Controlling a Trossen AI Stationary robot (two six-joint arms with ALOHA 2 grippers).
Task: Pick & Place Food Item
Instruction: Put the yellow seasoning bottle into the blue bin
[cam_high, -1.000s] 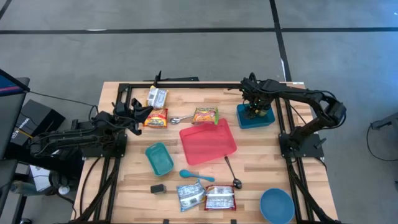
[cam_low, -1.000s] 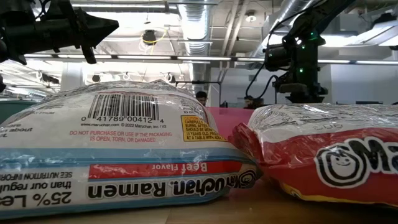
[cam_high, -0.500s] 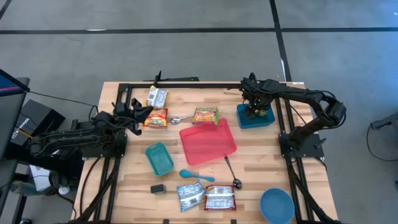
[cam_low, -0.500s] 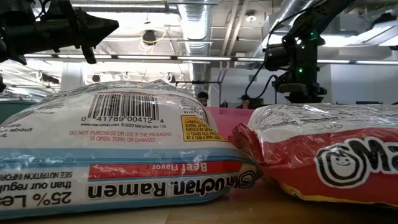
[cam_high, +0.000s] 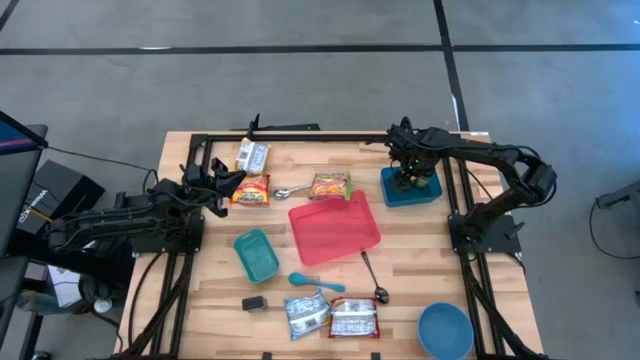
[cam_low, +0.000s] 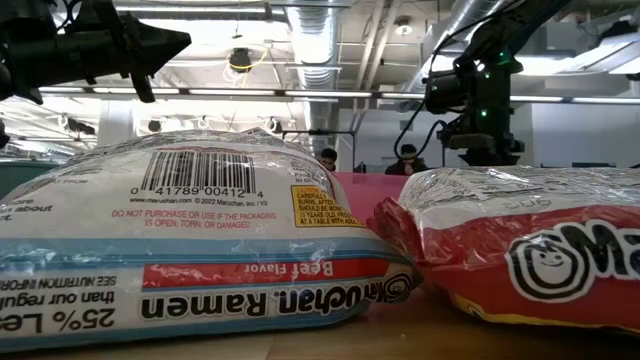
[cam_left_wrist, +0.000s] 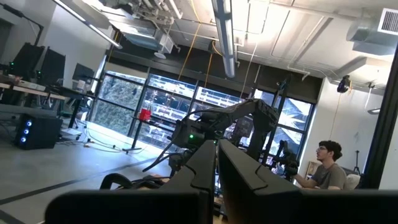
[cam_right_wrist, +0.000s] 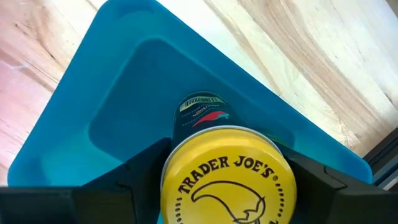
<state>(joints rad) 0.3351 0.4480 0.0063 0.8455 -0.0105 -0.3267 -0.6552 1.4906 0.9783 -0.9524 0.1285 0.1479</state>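
A round tin with a yellow "Trader Joe's" lid (cam_right_wrist: 227, 180) sits inside the blue square container (cam_right_wrist: 118, 118), which stands at the table's far right (cam_high: 432, 192). My right gripper (cam_high: 408, 178) hangs straight over the container, its fingers closed on the tin. Part of the tin's label (cam_right_wrist: 202, 111) shows beyond the lid. My left gripper (cam_high: 237, 178) is shut and holds nothing. It is raised above the table's left side, and its tip shows in the low view (cam_low: 170, 42). My right gripper pinches the tin by its sides, below the yellow lid, between its two fingers, one on each opposite side. The fingers come from above, pointing down. The tin's lower end reaches into the blue container; whether it rests on the container's floor I cannot tell.
A red tray (cam_high: 335, 228) lies mid-table, with a teal container (cam_high: 256, 254), a blue spoon (cam_high: 315, 283) and metal spoons (cam_high: 372, 275) around it. Ramen packs lie at the far left (cam_high: 251, 188), the far middle (cam_high: 329, 185) and the near edge (cam_high: 330, 317). A blue bowl (cam_high: 445, 330) sits near right.
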